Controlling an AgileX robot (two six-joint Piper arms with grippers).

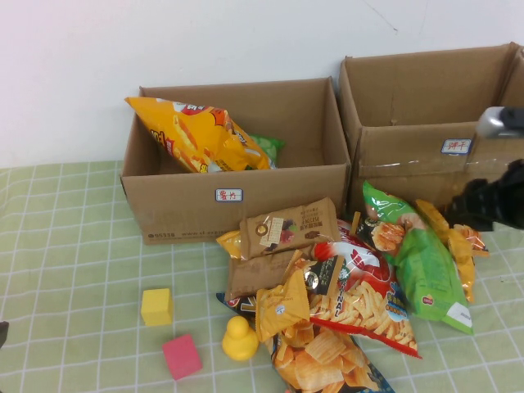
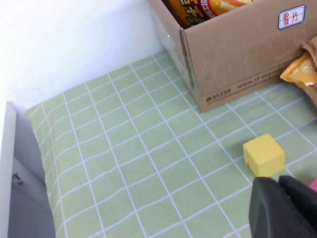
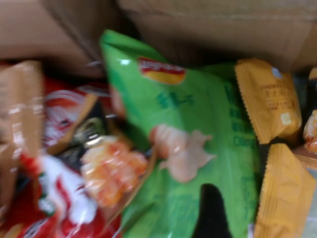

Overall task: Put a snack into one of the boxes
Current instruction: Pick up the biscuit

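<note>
Two brown cardboard boxes stand at the back. The left box (image 1: 180,205) holds a yellow chip bag (image 1: 192,135) and a green bag. The right box (image 1: 393,155) shows nothing inside. A pile of snacks lies in front of them, with a green chip bag (image 1: 426,262) on its right side. My right gripper (image 1: 471,205) hovers open high up, to the right of that green bag (image 3: 198,114). My left gripper (image 2: 280,198) is shut and empty, high at the near left, well to the left of a yellow block (image 2: 264,154).
The pile holds a red chip bag (image 1: 360,299), brown packets (image 1: 286,225), small orange packs (image 3: 270,94) and an orange chip bag (image 1: 323,360). A yellow block (image 1: 156,305), a pink block (image 1: 181,356) and a yellow duck (image 1: 239,340) lie on the green checked cloth (image 1: 65,262).
</note>
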